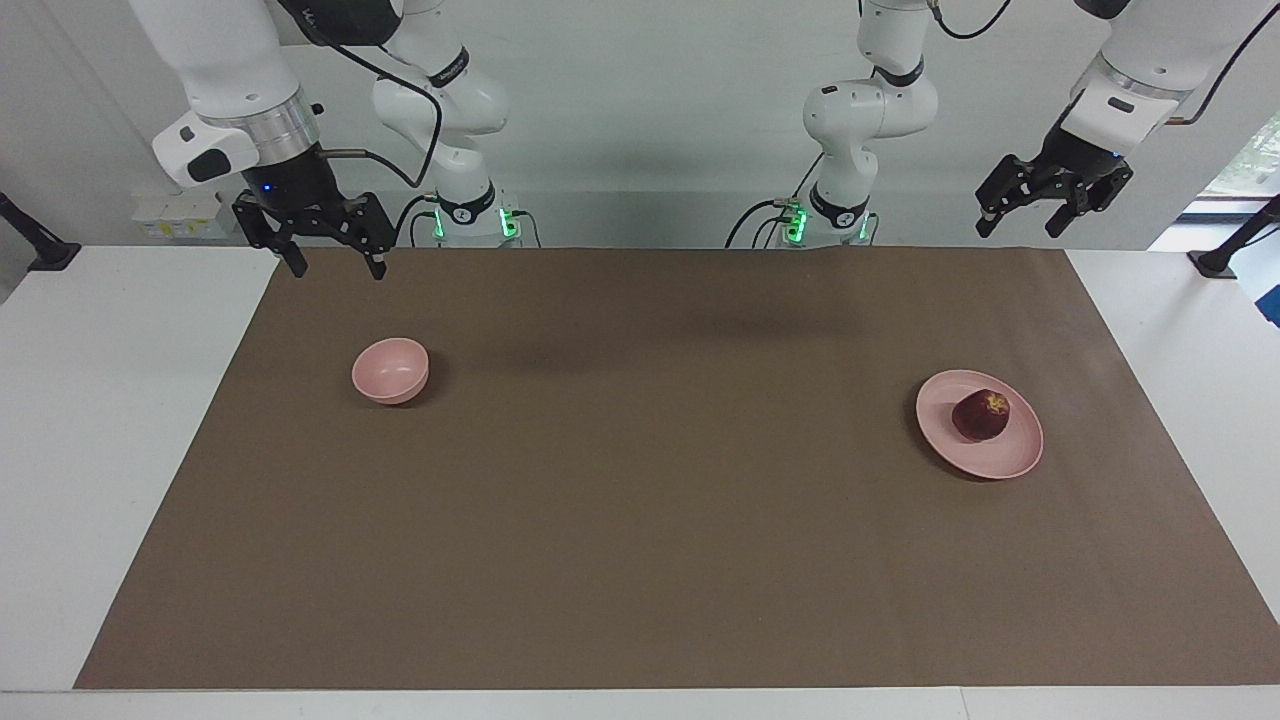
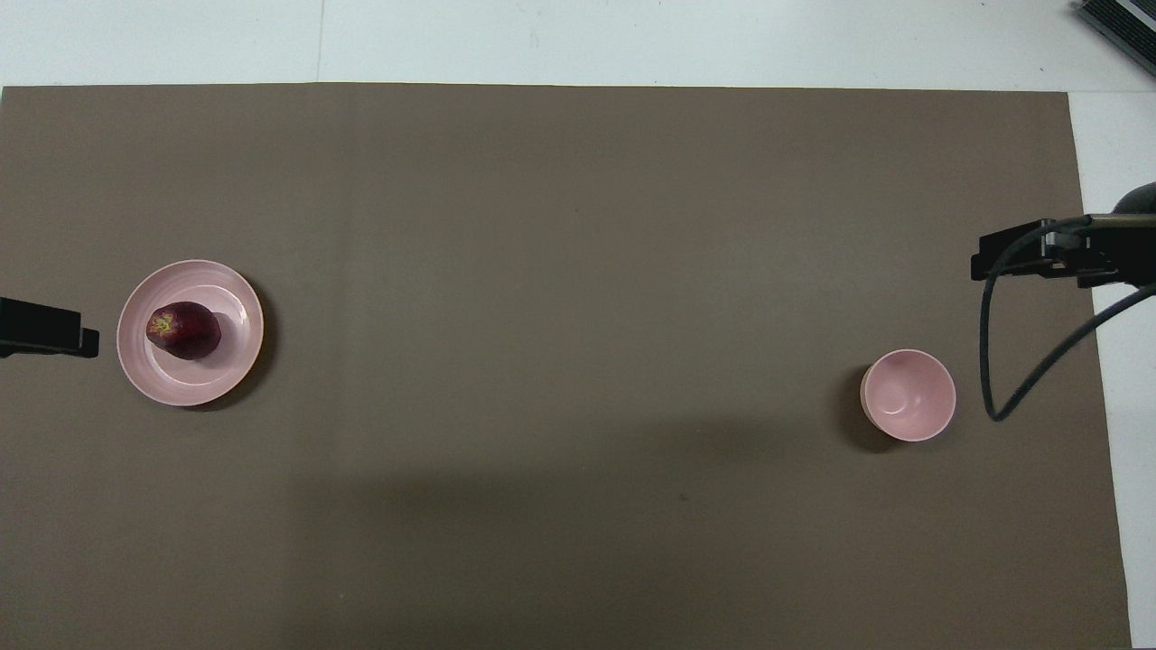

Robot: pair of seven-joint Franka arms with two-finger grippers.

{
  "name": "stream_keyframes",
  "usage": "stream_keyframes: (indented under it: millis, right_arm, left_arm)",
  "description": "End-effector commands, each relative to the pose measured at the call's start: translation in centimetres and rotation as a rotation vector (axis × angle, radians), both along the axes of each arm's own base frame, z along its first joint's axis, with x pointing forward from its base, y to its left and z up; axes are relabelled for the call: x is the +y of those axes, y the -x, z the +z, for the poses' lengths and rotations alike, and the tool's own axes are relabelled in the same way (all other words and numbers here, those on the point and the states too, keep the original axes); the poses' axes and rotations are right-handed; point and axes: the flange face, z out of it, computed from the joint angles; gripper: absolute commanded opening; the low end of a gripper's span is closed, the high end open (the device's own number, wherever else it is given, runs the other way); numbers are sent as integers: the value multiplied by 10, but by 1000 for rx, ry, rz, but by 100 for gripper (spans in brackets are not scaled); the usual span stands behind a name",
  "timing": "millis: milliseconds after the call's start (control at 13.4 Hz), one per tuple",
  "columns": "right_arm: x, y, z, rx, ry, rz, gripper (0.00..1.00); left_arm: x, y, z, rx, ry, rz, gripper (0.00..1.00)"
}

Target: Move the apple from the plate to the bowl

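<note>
A dark red apple (image 1: 981, 415) (image 2: 183, 330) lies on the flat pale pink plate (image 1: 1018, 455) (image 2: 194, 384) toward the left arm's end of the table. The small deep pink bowl (image 1: 390, 370) (image 2: 908, 394) stands empty toward the right arm's end. My left gripper (image 1: 1022, 221) hangs open, high up by its base, well away from the plate. Up in the air near its own base, my right gripper (image 1: 335, 262) is open too, holding nothing. In the overhead view only a tip of the left gripper (image 2: 45, 329) but much of the right gripper (image 2: 1039, 253) shows.
A brown mat (image 1: 660, 480) covers most of the white table (image 1: 110, 420). A black cable (image 2: 1002, 361) loops down from the right arm beside the bowl. Black stands sit at both table ends (image 1: 45, 250).
</note>
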Motion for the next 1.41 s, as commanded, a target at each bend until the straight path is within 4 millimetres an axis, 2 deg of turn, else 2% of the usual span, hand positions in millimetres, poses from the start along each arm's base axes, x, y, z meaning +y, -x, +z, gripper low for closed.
stream_keyframes:
  millis: [0, 818, 1338]
  right_arm:
    - [2, 5, 5, 0, -11, -2, 100]
    - [1, 6, 5, 5, -10, -3, 100]
    - [-5, 17, 3, 61, 7, -10, 100]
  left_arm:
    - [1, 0, 3, -4, 4, 8, 100]
    - [1, 0, 2, -2, 4, 8, 100]
    - [1, 0, 2, -2, 5, 8, 100]
